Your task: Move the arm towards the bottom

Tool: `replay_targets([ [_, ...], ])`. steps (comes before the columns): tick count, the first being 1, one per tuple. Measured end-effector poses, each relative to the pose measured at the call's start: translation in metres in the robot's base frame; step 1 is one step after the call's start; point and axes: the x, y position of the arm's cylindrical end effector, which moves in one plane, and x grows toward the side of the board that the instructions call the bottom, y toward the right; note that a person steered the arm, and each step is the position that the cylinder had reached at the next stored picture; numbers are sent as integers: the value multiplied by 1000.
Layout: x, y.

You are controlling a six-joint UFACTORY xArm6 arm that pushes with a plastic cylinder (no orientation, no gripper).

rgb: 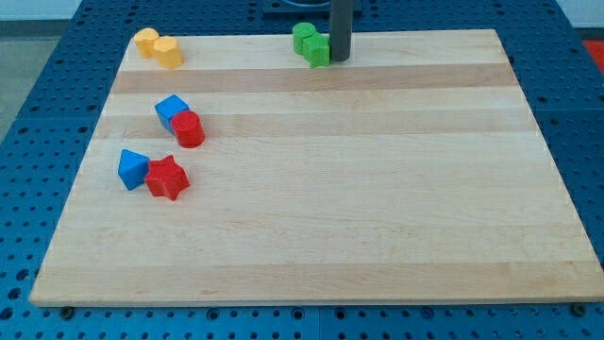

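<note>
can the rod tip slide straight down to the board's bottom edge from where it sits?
Probably yes. My tip sits at the view's top, right beside the green blocks; the wooden board below it shows no blocks in that path.

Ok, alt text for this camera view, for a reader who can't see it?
My tip rests at the wooden board's top edge, against the right side of two green blocks. Two yellow blocks sit top left; below them a blue block touches a red cylinder, and another blue block touches a red star.
</note>
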Motion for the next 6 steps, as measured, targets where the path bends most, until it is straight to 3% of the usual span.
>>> replay_targets([
  [1, 4, 25],
  [2, 8, 103],
  [3, 44, 154],
  [4, 111, 124],
  [6, 250, -17],
])
